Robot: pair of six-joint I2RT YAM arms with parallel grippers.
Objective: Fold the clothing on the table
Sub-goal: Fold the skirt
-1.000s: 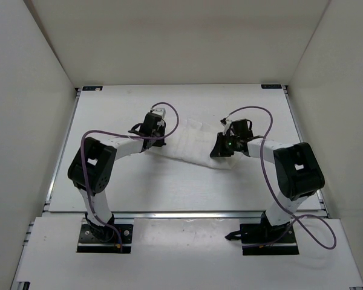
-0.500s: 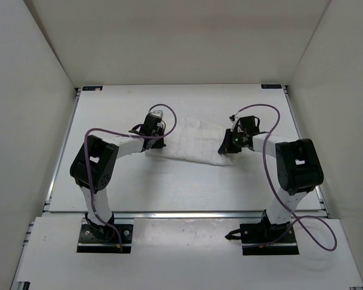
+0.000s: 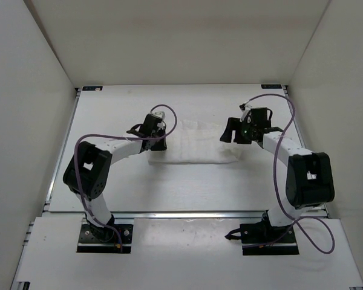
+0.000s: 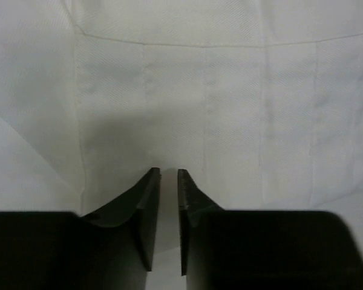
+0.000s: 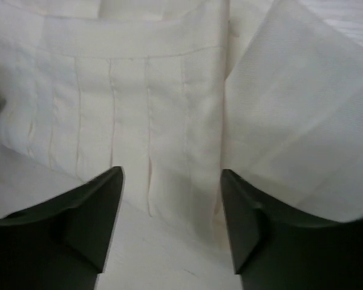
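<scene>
- Both pincers, closed a second ago, have since parted, and the clothing [image 3: 196, 144] has changed from a slanted, drawn-out strip to a flatter, roughly rectangular patch.
- Over the same second the right pincer [image 3: 232, 133] has swung toward the far right, while the left pincer [image 3: 158, 146] has barely shifted. The left arm's elbow has dropped nearer the base.
- From above, the clothing lies on the table [image 3: 169, 187] in its far half, between the two pincers. Its left end is under the left pincer and its right end is just beside the right pincer.
- On the left wrist camera, the left pincer [image 4: 169, 175] stands open by only a thin slit. Pale cloth shows through the gap, and whether a fold is caught in it cannot be told.
- That pincer points down at the clothing [image 4: 230, 109], where lengthwise pleats run away from the fingertips toward a curved seam.
- On the right wrist camera, the right pincer [image 5: 171, 174] is wide open with nothing between its fingers.
- Pleated clothing [image 5: 139, 90] lies ahead of it. A smoother layer of the same cloth sits at an angle on the right.
</scene>
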